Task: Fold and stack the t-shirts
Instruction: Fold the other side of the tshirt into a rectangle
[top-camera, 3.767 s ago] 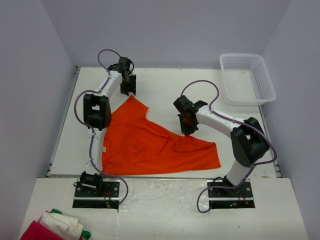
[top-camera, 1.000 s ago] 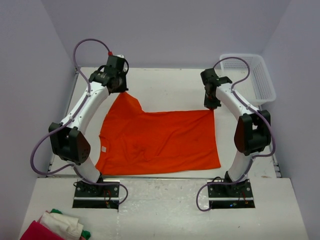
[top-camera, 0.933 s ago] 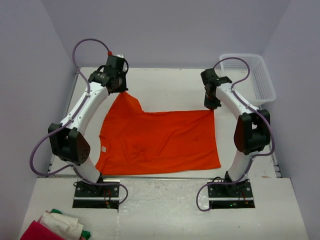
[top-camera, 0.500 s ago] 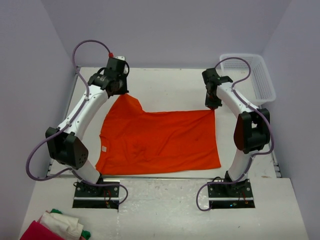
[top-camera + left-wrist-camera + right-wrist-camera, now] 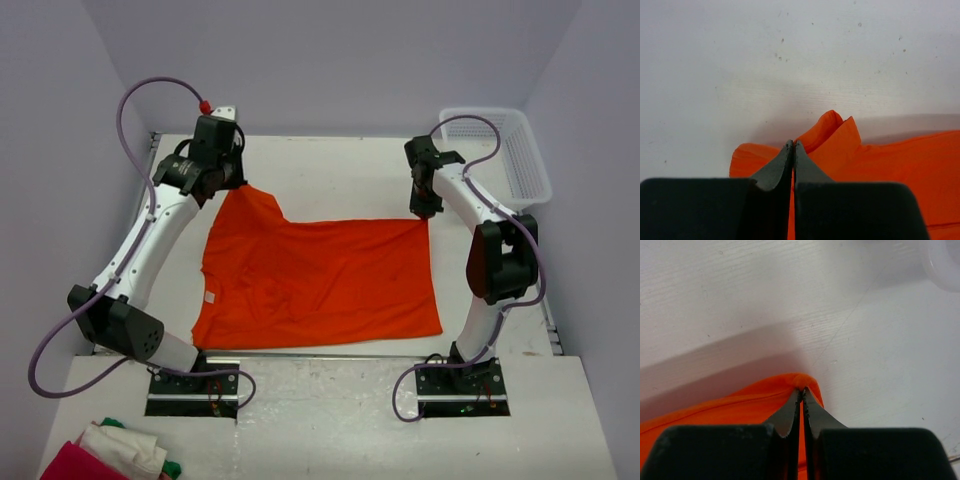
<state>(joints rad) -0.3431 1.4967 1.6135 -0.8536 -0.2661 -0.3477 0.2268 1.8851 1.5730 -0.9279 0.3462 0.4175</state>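
Since a second ago the left arm is reaching farther out, its elbow swinging toward the bench's left edge, and its left gripper is sitting slightly farther left; the right arm is staying almost where it was. A white mesh basket is sitting at the far right corner of the bench, just beyond the right arm, and a pile of red, white and green cloth is lying at the near left corner, in front of the left base. The orange t-shirt is lying spread across the middle of the bench, its far edge stretching between the two grippers, with faint wrinkles and a small white tag near its left side. The left gripper is pinching the raised sleeve corner shut between its jaws. The right gripper is clamping the far right corner, the fabric bunching at its tips.
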